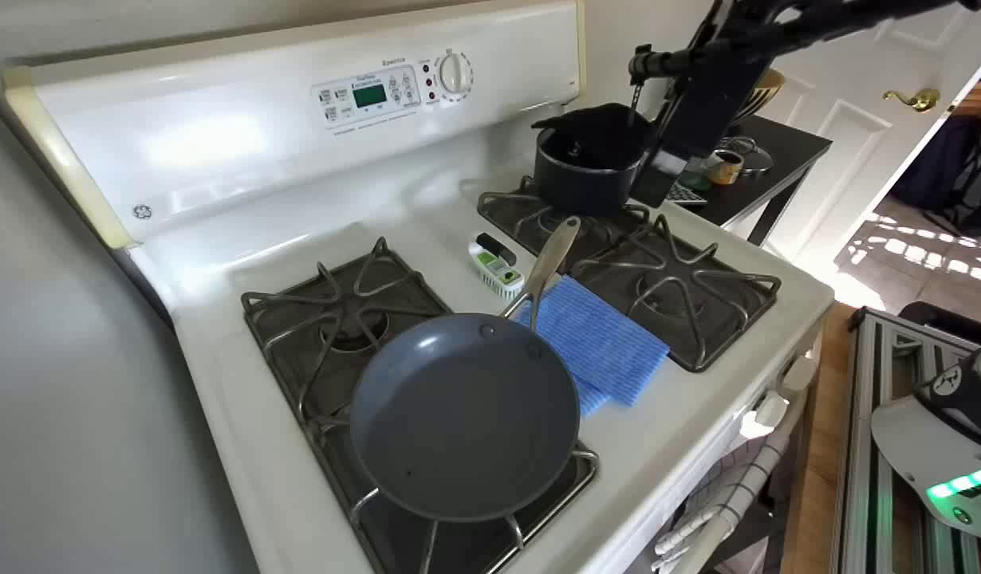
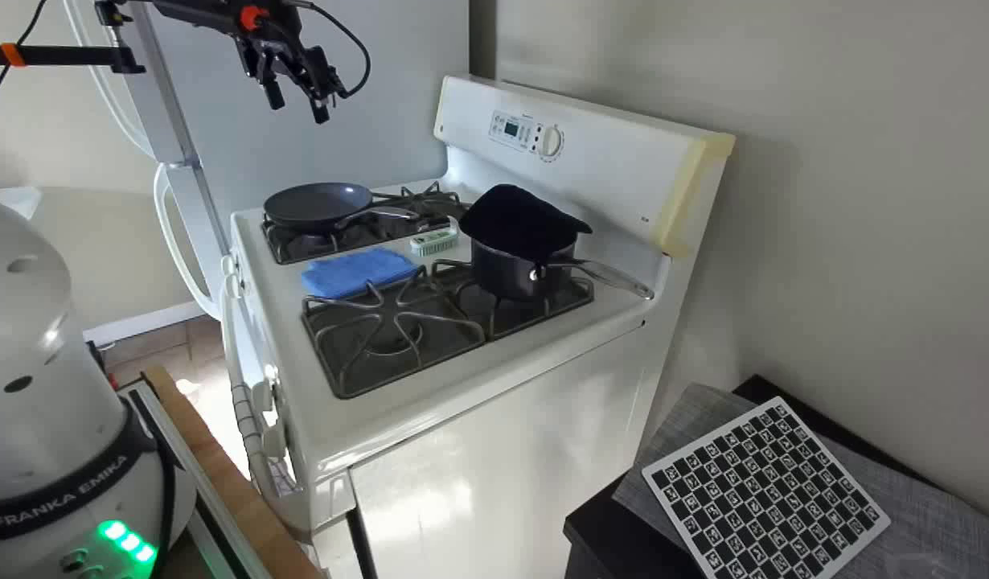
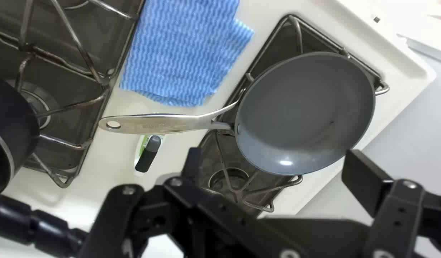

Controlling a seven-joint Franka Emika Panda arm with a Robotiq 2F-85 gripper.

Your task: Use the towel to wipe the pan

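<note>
Bench (image 1: 666, 416): white stove. Grates (image 1: 680, 279): dark, two banks. Pan (image 1: 466, 418): round, grey, on one bank, handle (image 1: 549, 257) towards the other. Pot (image 2: 502, 271): dark, deep, on the other bank, black item (image 2: 520, 223) over its rim. End effector (image 2: 298, 108): jaws spread wide, hanging above the bench. Towel (image 1: 600, 343): blue, folded, flat between the banks. Brush (image 1: 498, 269): small, near the pan handle.

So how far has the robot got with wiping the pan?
It looks like the very start. Done: no wiping that I can see; the blue towel lies folded on the stovetop beside the pan. In hand: nothing; the fingers are up in the air, spread apart. Left: probably picking up the towel, bringing it over and wiping the pan, where a dark speck shows.
</note>
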